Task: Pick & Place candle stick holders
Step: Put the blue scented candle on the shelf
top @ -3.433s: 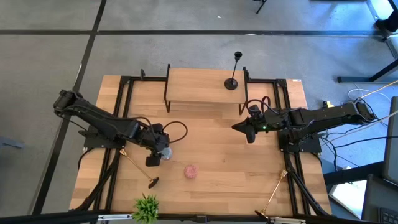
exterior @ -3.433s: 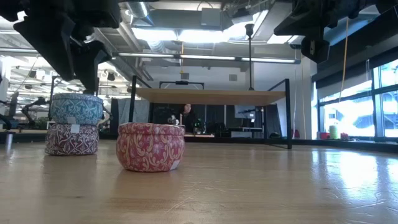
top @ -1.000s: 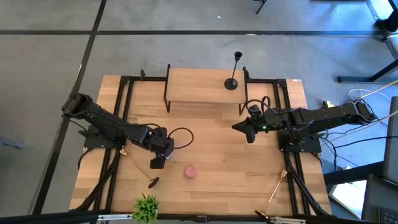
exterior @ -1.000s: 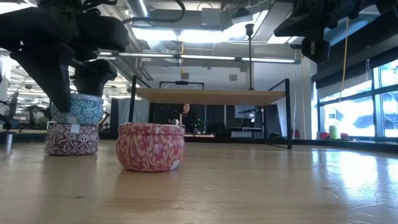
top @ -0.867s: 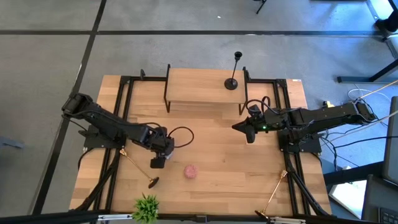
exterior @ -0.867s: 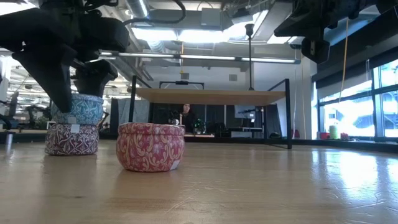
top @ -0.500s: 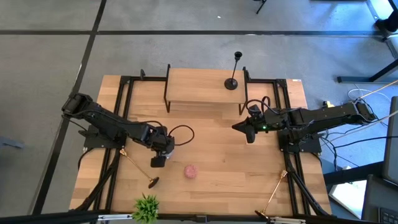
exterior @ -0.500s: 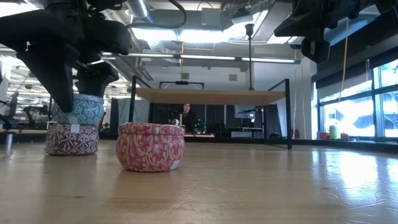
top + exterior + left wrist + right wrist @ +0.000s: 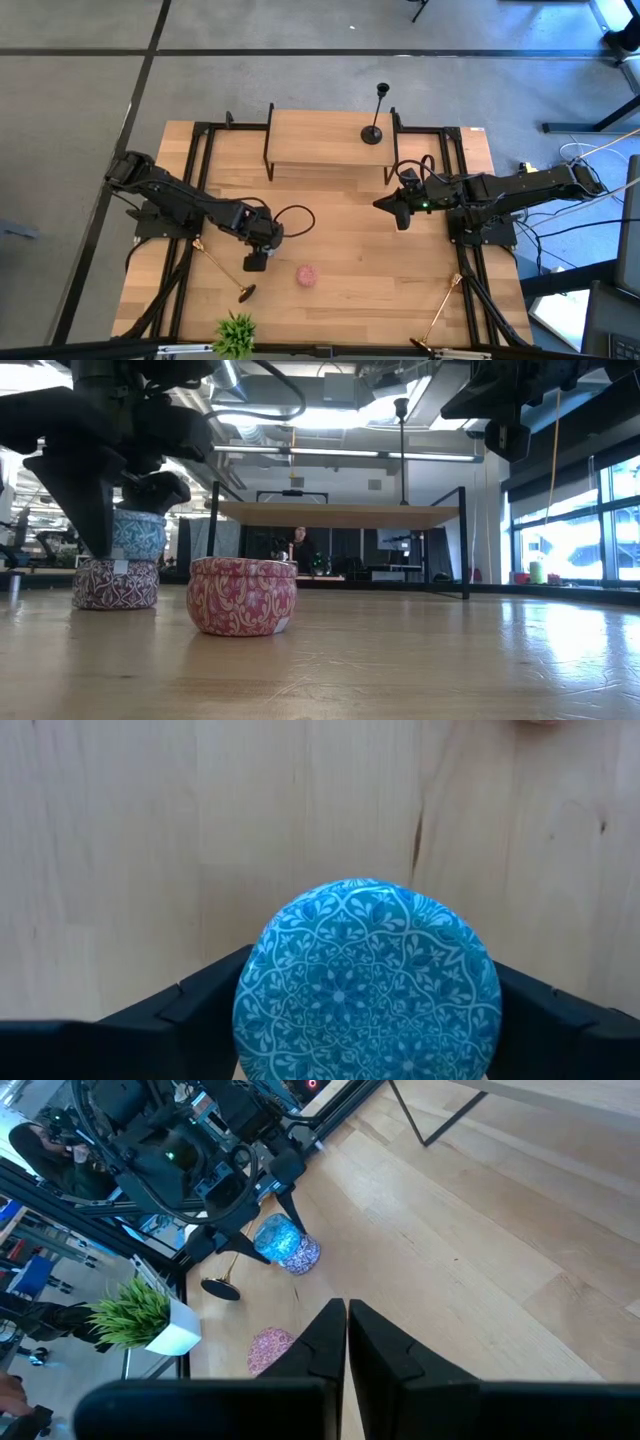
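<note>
The left arm reaches low across the table (image 9: 340, 225), its left gripper (image 9: 255, 262) pointing down, fingers (image 9: 190, 1005) spread wide on either side of a blue patterned tin (image 9: 366, 982) stacked on a purple tin (image 9: 115, 583); whether they press it, I cannot tell. A pink tin (image 9: 242, 595) sits just beside. A gold candle stick holder (image 9: 222, 270) lies flat next to that gripper, another (image 9: 438, 318) lies near the table's front right corner, and the black candle stick holder (image 9: 377, 115) stands upright on the raised shelf (image 9: 320, 140). The right gripper (image 9: 400, 212) hovers in front of the shelf, fingers closed, empty
</note>
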Tool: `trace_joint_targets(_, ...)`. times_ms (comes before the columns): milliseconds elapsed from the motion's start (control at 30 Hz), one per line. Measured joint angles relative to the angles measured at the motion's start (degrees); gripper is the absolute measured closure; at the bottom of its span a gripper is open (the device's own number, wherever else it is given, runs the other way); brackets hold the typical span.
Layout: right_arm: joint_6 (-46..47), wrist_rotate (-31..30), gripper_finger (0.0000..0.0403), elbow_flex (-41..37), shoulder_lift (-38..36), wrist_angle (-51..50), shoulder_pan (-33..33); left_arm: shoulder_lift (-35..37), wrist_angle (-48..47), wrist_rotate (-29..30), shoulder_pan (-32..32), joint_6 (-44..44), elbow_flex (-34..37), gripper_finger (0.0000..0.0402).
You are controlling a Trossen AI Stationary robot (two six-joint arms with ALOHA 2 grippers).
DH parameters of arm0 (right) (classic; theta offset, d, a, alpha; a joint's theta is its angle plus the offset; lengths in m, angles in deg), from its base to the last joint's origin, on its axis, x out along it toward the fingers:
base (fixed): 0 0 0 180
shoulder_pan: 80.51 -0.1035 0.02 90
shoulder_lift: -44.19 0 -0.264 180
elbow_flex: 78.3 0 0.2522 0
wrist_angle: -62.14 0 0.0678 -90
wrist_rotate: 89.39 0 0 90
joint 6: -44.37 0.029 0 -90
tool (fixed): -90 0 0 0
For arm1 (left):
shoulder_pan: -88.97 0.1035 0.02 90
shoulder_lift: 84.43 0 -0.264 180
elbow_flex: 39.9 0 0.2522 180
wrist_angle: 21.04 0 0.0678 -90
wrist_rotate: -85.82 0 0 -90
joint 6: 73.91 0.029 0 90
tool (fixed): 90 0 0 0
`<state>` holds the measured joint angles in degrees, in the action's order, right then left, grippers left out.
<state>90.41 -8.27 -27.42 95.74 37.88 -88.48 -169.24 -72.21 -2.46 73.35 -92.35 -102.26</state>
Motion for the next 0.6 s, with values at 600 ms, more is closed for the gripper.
trace_joint_targets(600,0.0,-0.1,0.0385,0.0,0.0,0.0,0.0,0.2,-0.7,0.8,0.0,0.3,0.0,0.0107)
